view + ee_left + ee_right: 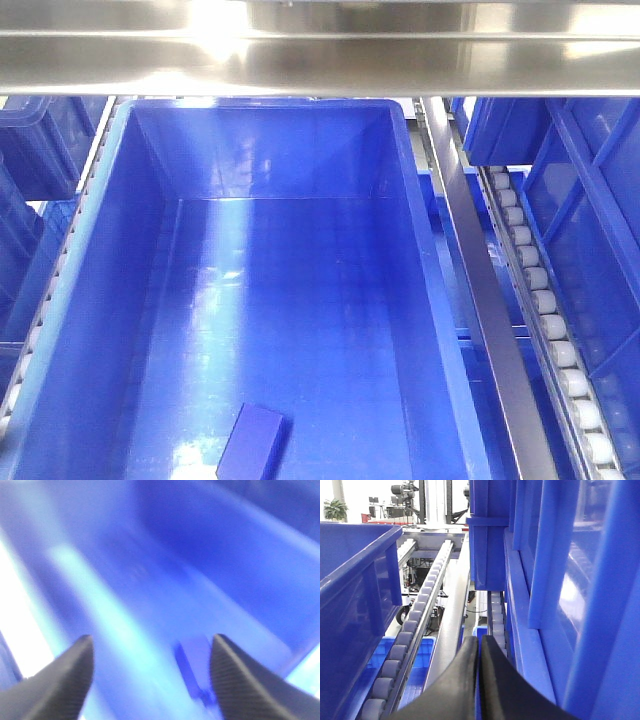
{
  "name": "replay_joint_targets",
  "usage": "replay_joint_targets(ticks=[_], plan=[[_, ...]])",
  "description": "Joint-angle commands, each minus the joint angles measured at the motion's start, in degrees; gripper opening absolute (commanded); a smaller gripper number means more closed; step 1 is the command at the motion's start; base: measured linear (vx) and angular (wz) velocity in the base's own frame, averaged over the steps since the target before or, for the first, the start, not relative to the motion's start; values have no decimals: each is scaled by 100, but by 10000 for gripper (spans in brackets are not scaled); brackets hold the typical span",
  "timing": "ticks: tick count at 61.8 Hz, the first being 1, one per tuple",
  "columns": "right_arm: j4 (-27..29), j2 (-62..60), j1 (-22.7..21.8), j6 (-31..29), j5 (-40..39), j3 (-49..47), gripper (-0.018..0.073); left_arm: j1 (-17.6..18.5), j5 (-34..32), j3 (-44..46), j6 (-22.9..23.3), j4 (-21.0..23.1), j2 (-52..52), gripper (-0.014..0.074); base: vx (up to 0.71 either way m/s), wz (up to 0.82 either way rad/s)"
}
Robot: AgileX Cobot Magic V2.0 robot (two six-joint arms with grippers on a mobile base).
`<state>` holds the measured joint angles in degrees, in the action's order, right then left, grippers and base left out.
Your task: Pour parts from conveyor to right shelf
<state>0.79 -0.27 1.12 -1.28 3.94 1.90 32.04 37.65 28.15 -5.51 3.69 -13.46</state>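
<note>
One part [252,441], a small royal-blue block, lies on the floor of a large glossy blue bin [405,160] on the right shelf [320,50]. The blurred left wrist view looks down into blue plastic. There my left gripper [152,637] is open, and a blue part [192,667] lies below it, close to the right finger [235,680]. My right gripper [479,639] is shut on nothing, over the gap between a steel bar [452,625] and a blue bin [545,580]. The conveyor is out of view. Neither gripper shows in the front view.
Rails of white rollers [540,300] and a steel bar [470,250] run along the bin's right side. More blue bins [600,200] stand left and right. The right wrist view shows a roller rail [415,625] and another bin [350,605] on the left.
</note>
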Motion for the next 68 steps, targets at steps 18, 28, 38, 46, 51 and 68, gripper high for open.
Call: replay_joint_targets(ticks=[18, 28, 38, 46, 51, 68], plan=[[-21, 87, -16, -30, -429, 86, -9, 27, -191, -197, 213, 167, 777, -9, 0, 0], [-21, 87, -16, -30, -429, 86, -9, 27, -231, -383, 213, 199, 777, -7, 0, 0], [-21, 87, -16, -30, -429, 86, -9, 27, 46, -375, 213, 199, 777, -7, 0, 0], [-21, 87, -16, -30, -429, 86, -9, 27, 70, -375, 213, 199, 777, -7, 0, 0], [-21, 87, -16, -30, -429, 86, -9, 27, 74, -375, 213, 199, 777, -7, 0, 0], [-21, 87, -16, -30, -429, 86, -9, -83, -7, -508, 213, 180, 777, -7, 0, 0]])
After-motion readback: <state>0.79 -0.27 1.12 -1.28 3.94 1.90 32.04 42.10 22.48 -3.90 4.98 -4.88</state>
